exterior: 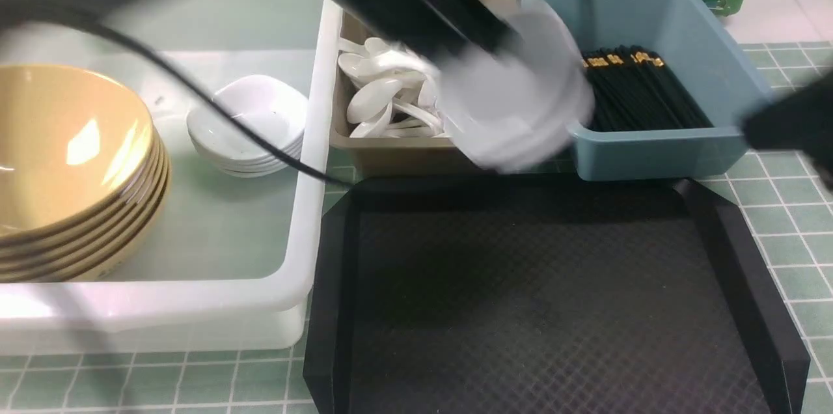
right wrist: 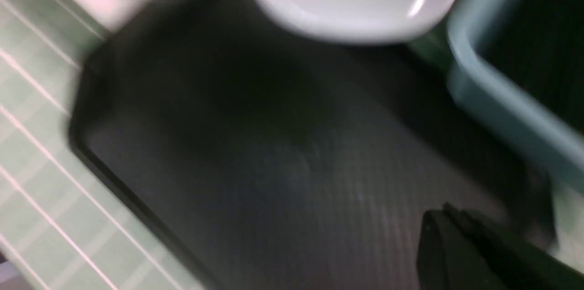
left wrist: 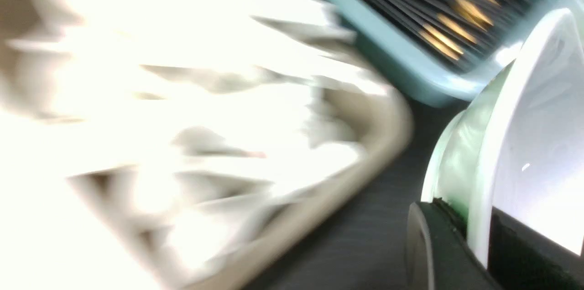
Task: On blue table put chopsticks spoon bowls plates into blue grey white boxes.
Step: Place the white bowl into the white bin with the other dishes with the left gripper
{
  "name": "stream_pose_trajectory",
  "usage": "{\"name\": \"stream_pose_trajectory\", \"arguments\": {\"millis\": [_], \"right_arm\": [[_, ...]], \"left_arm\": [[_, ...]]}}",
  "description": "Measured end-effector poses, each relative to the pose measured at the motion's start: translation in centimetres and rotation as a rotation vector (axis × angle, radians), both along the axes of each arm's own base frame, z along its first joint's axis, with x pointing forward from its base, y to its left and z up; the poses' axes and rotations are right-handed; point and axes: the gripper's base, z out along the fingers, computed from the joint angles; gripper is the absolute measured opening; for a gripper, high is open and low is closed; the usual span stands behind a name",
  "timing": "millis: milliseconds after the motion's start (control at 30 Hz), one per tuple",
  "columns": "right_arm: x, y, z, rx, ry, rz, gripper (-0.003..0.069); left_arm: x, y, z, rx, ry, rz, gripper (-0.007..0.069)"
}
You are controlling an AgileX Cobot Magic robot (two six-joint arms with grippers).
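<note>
My left gripper [exterior: 511, 43] is shut on the rim of a white plate [exterior: 520, 101], held blurred in the air over the gap between the grey box [exterior: 390, 157] and the blue box [exterior: 651, 153]. In the left wrist view the plate [left wrist: 538, 144] sits edge-on between the gripper's [left wrist: 474, 230] fingers. Spoons [exterior: 384, 95] fill the grey box. Chopsticks [exterior: 638, 92] lie in the blue box. Stacked yellow bowls [exterior: 65, 166] and stacked white plates [exterior: 250, 127] sit in the white box [exterior: 195, 297]. My right gripper [exterior: 787, 121] is shut and empty at the right, as the right wrist view [right wrist: 445, 217] also shows.
A flat black tray [exterior: 553, 290] lies in front of the grey and blue boxes on the blue table [exterior: 781, 206]. A green wall stands behind the boxes. The left arm's cable hangs over the white box.
</note>
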Motion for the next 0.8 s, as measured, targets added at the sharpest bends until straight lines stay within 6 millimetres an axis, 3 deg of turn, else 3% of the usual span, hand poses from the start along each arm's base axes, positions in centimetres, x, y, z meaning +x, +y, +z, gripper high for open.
{"name": "stream_pose_trajectory", "arguments": {"millis": [133,167,233,267,367,500,533,667,800], "right_arm": [[2.0,5.2,1.6,0.009,-0.034,0.168,0.0048],[2.2,5.6,1.5,0.005,-0.031,0.176,0.0048],[2.7,9.5,2.0,-0.011,-0.064,0.279,0.0048],[2.7,9.5,2.0,-0.011,-0.064,0.279,0.0048],[3.3,12.8,1.8,-0.058,-0.094,0.345,0.0048],[5.4,15.9,0.3,-0.091,-0.081,0.372,0.005],[5.6,16.1,0.0,-0.095,-0.075,0.372,0.005],[7.0,17.3,-1.7,-0.139,-0.031,0.375,0.005],[7.2,17.5,-2.1,-0.154,-0.013,0.377,0.0052]], "left_arm": [[0.5,8.9,1.9,0.005,-0.01,0.235,0.0004],[0.5,9.3,1.8,0.006,-0.008,0.246,0.0004],[1.4,13.2,0.8,0.008,0.026,0.365,0.0004],[1.5,13.8,0.6,0.006,0.032,0.382,0.0004],[3.1,17.2,-1.8,0.006,0.08,0.468,0.0004],[6.5,18.6,-6.1,0.026,0.114,0.448,0.0004],[6.6,18.6,-6.3,0.024,0.116,0.446,0.0004],[9.1,18.4,-10.4,0.036,0.165,0.401,0.0004],[10.6,18.3,-13.2,0.043,0.181,0.37,0.0011]]}}
